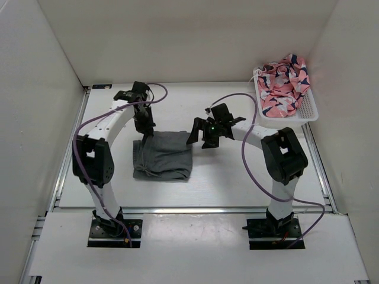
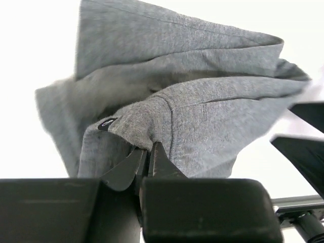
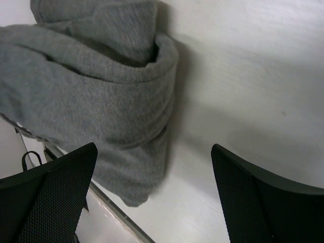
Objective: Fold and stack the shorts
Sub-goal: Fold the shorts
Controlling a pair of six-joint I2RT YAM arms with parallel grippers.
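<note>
**Shorts during folding.** The shorts point(image 1: 163, 157) are shown partly folded on the table point(image 1: 231, 177) between the two arms, the slightly longer side lying left to right. The far left corner is pinched and lifted by the left gripper point(image 2: 149, 152), its jaws closed on the cloth. The right gripper point(image 1: 201, 135), spread wide and empty, is held just beside the right edge.

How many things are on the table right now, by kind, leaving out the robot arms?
Grey shorts: 1
Pink patterned cloth bundle: 1
White basket: 1
Total: 3
</note>
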